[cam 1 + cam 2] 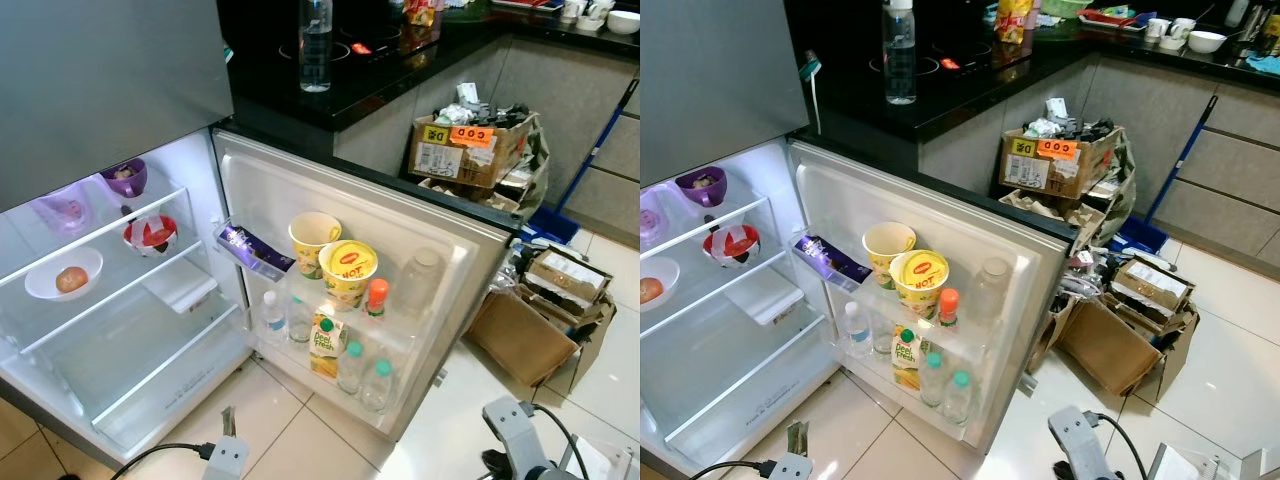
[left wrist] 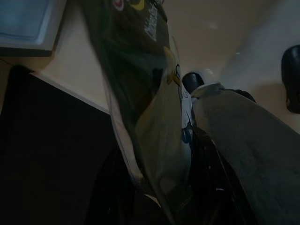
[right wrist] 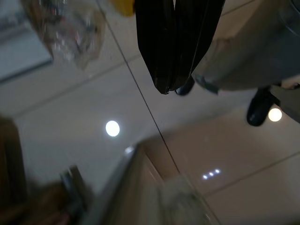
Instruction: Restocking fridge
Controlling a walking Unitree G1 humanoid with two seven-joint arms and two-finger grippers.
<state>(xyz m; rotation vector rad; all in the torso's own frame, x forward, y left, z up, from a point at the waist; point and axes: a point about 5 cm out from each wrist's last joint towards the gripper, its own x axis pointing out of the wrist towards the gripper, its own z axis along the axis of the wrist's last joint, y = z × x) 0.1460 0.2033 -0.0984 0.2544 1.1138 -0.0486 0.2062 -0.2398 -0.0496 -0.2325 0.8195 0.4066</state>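
The fridge stands open, and its door (image 1: 455, 255) swings out toward me. The door shelves hold a yellow noodle cup (image 1: 347, 270), a paper cup (image 1: 313, 240), a purple chocolate bar (image 1: 252, 250), a juice carton (image 1: 326, 345), a red-capped bottle (image 1: 376, 297) and small water bottles (image 1: 378, 382). Inside, a white bowl with a fruit (image 1: 65, 275), a purple bowl (image 1: 125, 178) and a red-and-white bowl (image 1: 150, 233) sit on glass shelves. My left gripper (image 2: 161, 187) hangs low, shut on a dark snack packet (image 2: 140, 93). My right gripper (image 3: 168, 86) is shut and empty above the tiled floor.
A tall water bottle (image 1: 315, 45) stands on the black counter behind the fridge door. Cardboard boxes of clutter (image 1: 465, 150) are stacked to the right, and more boxes (image 1: 520, 335) lie on the floor beside the door. The lower fridge shelf (image 1: 120, 340) is bare.
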